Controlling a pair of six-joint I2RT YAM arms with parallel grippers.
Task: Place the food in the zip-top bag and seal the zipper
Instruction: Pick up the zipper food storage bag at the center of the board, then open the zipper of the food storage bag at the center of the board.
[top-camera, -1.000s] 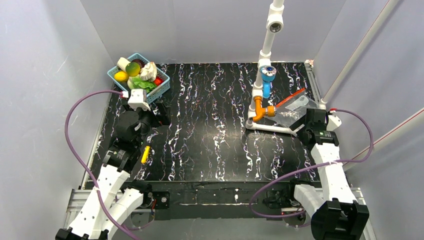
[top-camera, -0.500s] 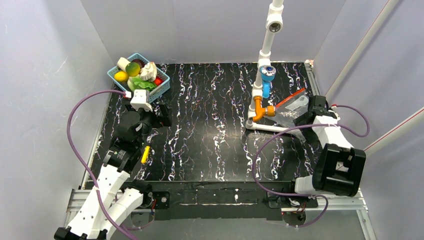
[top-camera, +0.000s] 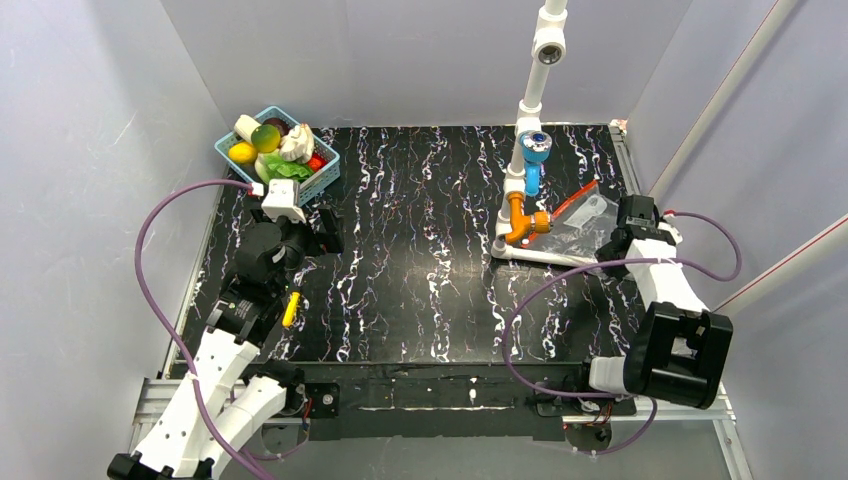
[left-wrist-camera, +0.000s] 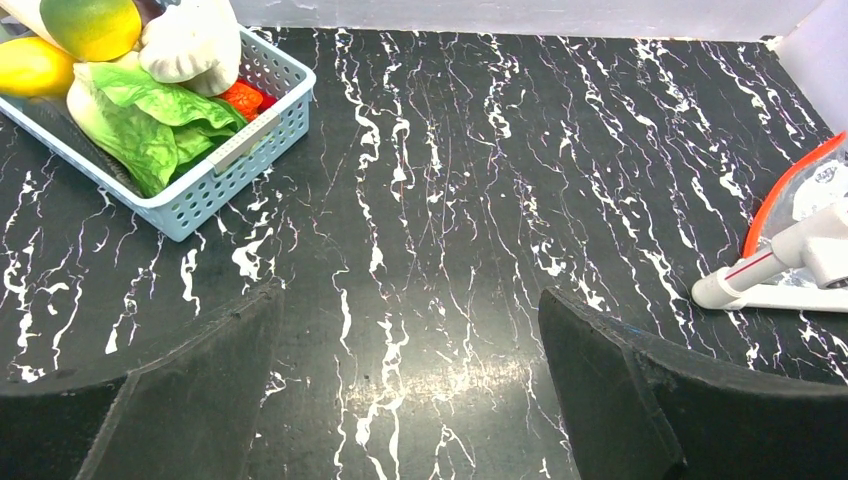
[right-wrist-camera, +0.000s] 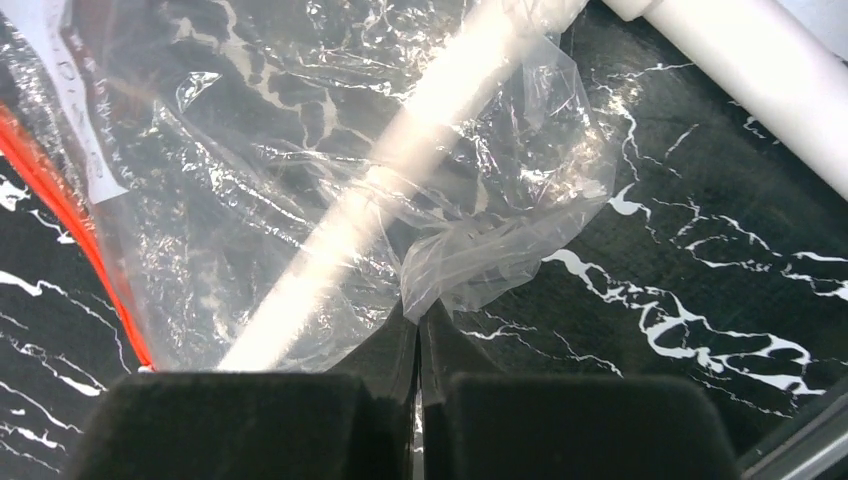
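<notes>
The zip-top bag (top-camera: 585, 215) is a clear, crinkly pouch lying at the right, partly over a white pipe. Its red zipper (top-camera: 575, 197) runs along the far-left edge. My right gripper (right-wrist-camera: 418, 315) is shut on a bunched corner of the zip-top bag (right-wrist-camera: 330, 150), opposite the zipper (right-wrist-camera: 70, 220). The food sits in the blue basket (top-camera: 325, 178) at the back left: green lettuce (left-wrist-camera: 150, 120), a yellow-green fruit (left-wrist-camera: 90, 25) and a white garlic-like piece (left-wrist-camera: 190, 50). My left gripper (left-wrist-camera: 410, 292) hangs open over bare table, just in front of the basket (left-wrist-camera: 235, 150).
A white pipe stand (top-camera: 520, 245) with orange and blue clamps rises beside the bag, and its mast reaches up the back. A red chili (left-wrist-camera: 243, 97) and a yellow fruit (left-wrist-camera: 30, 65) share the basket. Grey walls close in the black marbled table (top-camera: 420, 290).
My right gripper has closed from open onto the bag's corner, and it has moved down a little. The left arm has barely moved.
</notes>
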